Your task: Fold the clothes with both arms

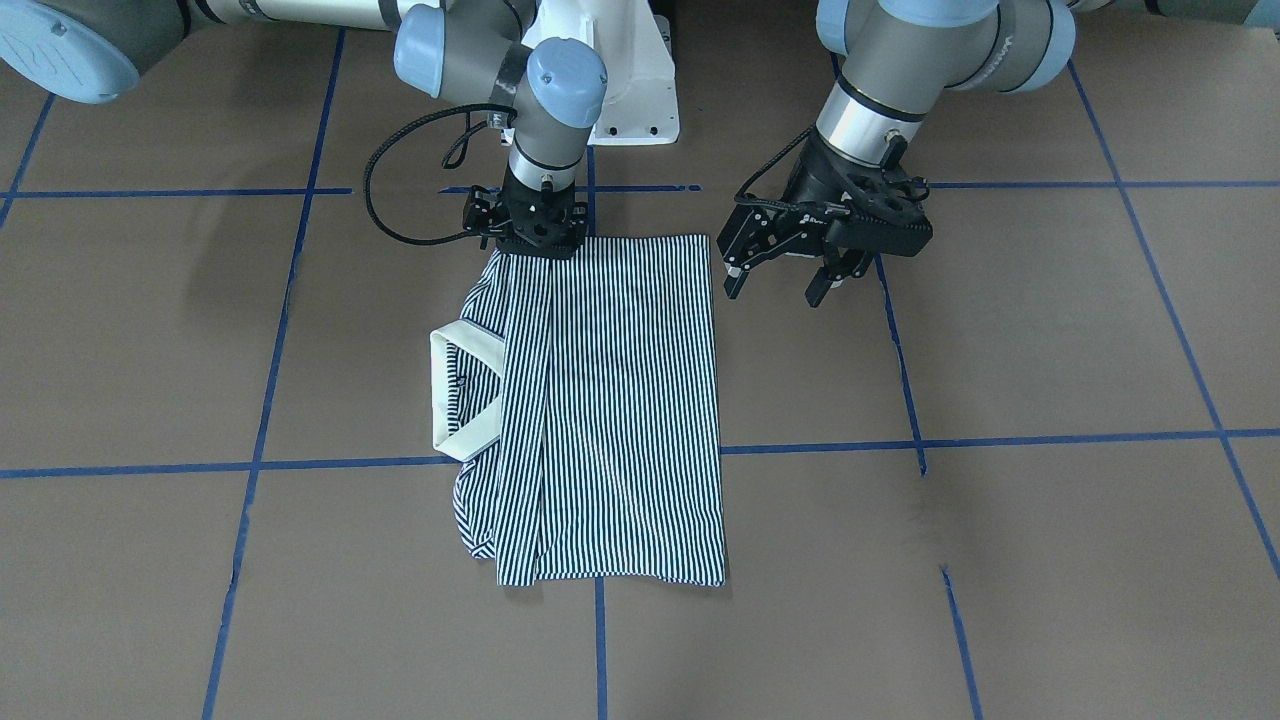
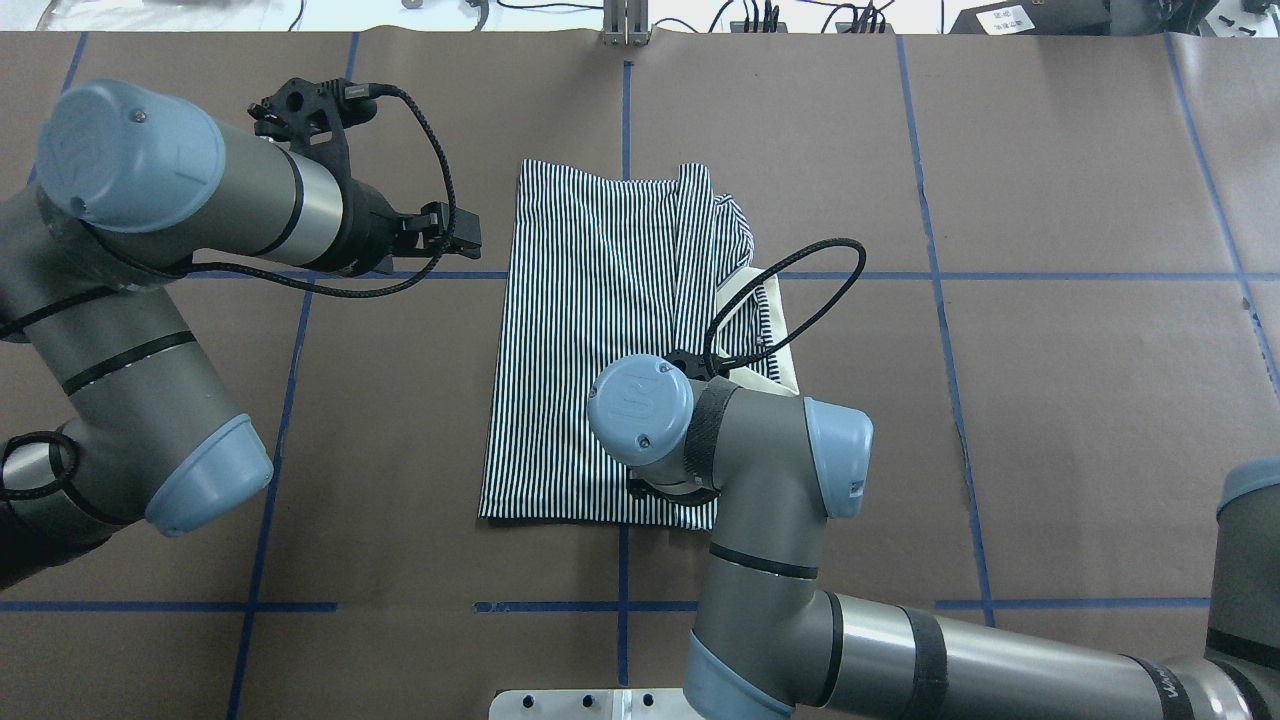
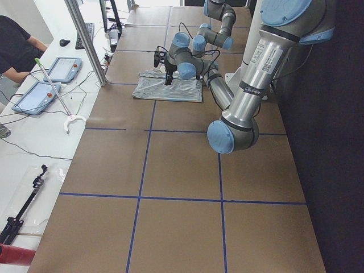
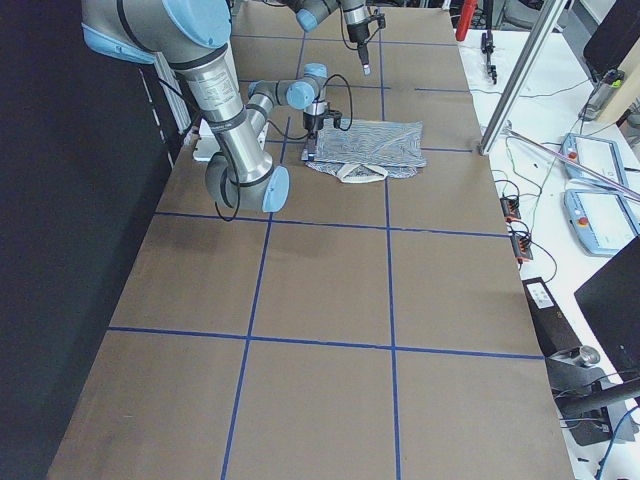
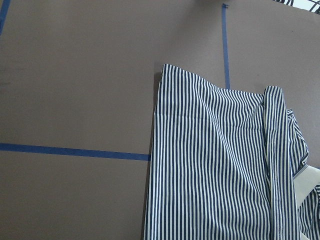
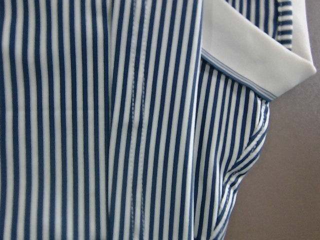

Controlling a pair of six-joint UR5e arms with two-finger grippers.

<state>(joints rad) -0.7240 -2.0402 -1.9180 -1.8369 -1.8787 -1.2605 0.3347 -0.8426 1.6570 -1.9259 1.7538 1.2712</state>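
The striped polo shirt lies folded into a tall rectangle on the brown table, with its cream collar sticking out on the side of my right arm. It also shows in the overhead view. My right gripper points straight down onto the shirt's corner nearest the robot base. Its fingers are open. The right wrist view shows only close striped cloth and the collar. My left gripper is open and empty, hovering high above the bare table beside the shirt on my left.
The white pedestal base stands behind the shirt. Blue tape lines grid the brown table. A side table with tablets, a metal pole and an operator lie beyond the table's far edge.
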